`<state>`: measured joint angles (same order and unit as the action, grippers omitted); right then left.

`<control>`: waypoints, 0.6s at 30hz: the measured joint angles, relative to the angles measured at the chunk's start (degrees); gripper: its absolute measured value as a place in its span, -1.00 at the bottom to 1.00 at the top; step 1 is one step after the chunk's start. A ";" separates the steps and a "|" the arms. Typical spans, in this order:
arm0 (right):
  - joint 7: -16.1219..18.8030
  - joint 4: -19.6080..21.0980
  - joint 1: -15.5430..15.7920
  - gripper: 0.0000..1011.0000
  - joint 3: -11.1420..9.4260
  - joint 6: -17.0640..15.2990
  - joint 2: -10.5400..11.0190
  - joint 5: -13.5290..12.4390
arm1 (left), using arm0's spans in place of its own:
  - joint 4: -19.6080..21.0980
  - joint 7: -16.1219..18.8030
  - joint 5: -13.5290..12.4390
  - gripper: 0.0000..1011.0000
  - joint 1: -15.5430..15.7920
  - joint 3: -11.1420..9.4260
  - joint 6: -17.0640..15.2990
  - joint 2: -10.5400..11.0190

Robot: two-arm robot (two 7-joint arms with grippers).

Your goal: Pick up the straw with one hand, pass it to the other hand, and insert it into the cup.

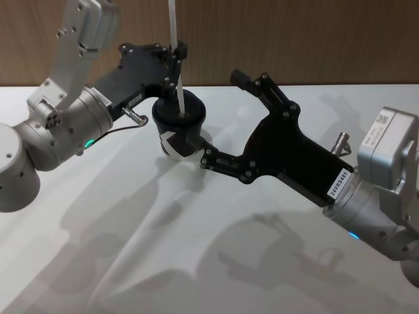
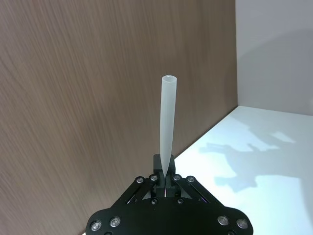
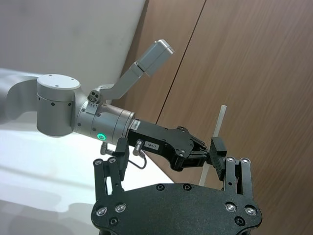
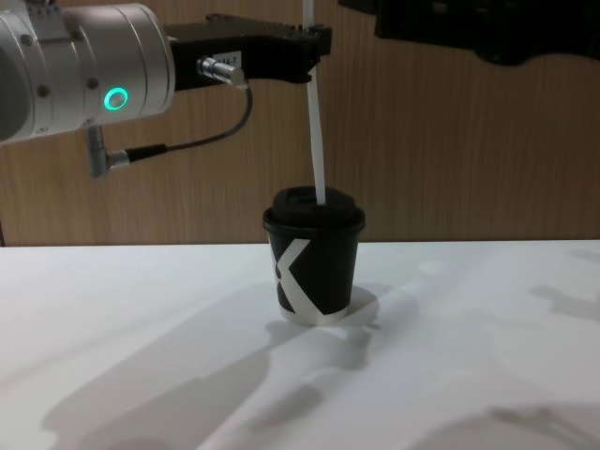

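The black cup (image 1: 178, 128) with its white K mark (image 4: 298, 274) stands upright on the white table. The white straw (image 4: 317, 141) hangs upright over it, and its lower end meets the domed lid. My left gripper (image 1: 175, 57) is shut on the straw partway up its length, seen close in the left wrist view, where the gripper (image 2: 166, 175) holds the straw (image 2: 167, 117). My right gripper (image 1: 220, 119) is open, holds nothing, and hovers to the right of the cup, above its level. The right wrist view looks past its fingers (image 3: 113, 159) at the straw (image 3: 220, 121).
A brown wood-grain wall (image 4: 450, 159) runs close behind the cup. The white table (image 1: 196, 261) stretches out in front, crossed by the arms' shadows. A black cable (image 4: 187, 145) loops from the left wrist.
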<state>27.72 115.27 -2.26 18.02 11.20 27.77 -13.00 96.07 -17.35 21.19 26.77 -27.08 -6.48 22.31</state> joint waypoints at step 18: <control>0.00 0.00 0.00 0.98 0.00 0.00 0.00 0.00 | -1.07 0.23 -1.37 -0.98 0.17 -0.01 -0.80 -1.44</control>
<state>27.71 115.27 -2.26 18.02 11.19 27.77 -13.00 95.00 -17.12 19.82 26.94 -27.09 -7.29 20.88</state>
